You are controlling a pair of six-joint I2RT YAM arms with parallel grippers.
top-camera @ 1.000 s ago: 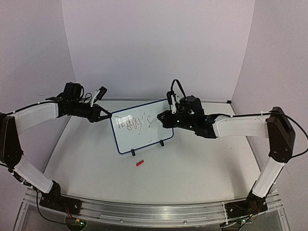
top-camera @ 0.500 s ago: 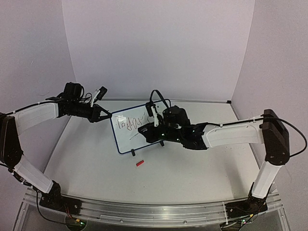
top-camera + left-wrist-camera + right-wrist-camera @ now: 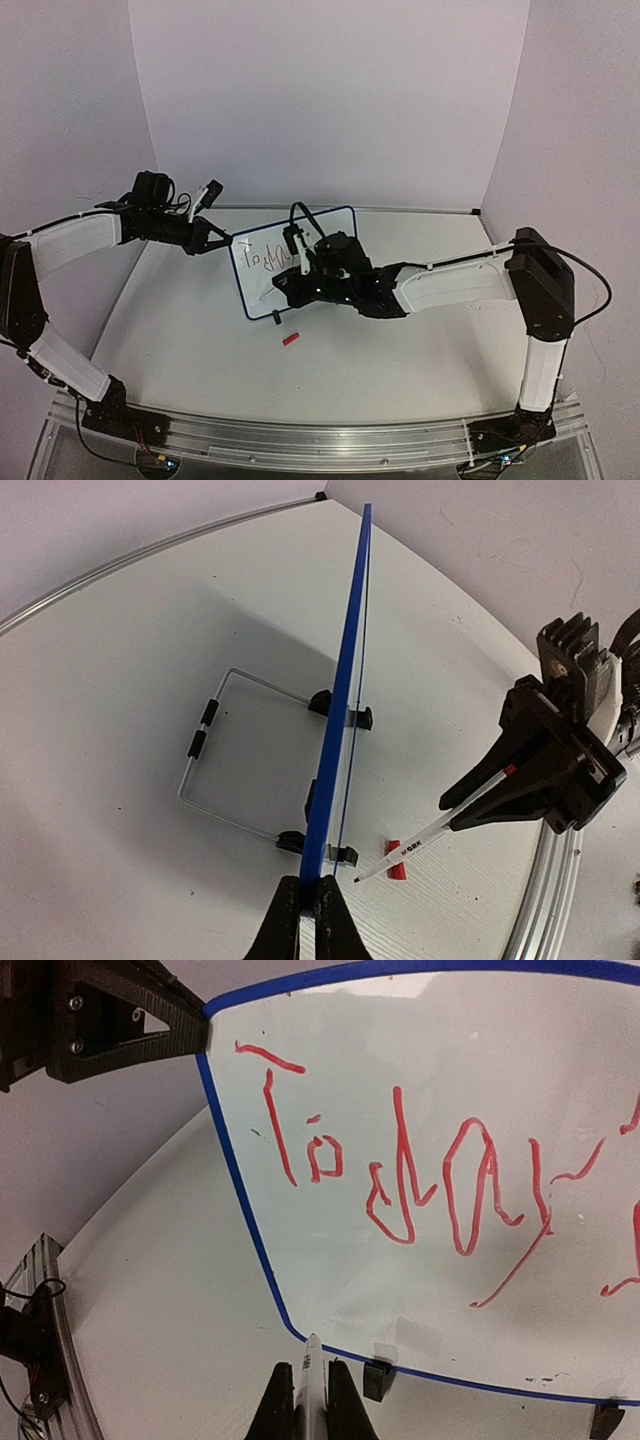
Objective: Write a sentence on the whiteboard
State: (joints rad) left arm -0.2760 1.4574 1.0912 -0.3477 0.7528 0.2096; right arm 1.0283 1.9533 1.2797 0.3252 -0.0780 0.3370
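Right wrist: right end effector (image 3: 312, 1405) clamps marker (image 3: 313, 1365); tip beside whiteboard (image 3: 330, 1250).

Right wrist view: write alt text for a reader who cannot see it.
Red handwriting reading "Today" crosses a blue-framed whiteboard. Below, the right gripper holds a marker pointing at its lower edge.
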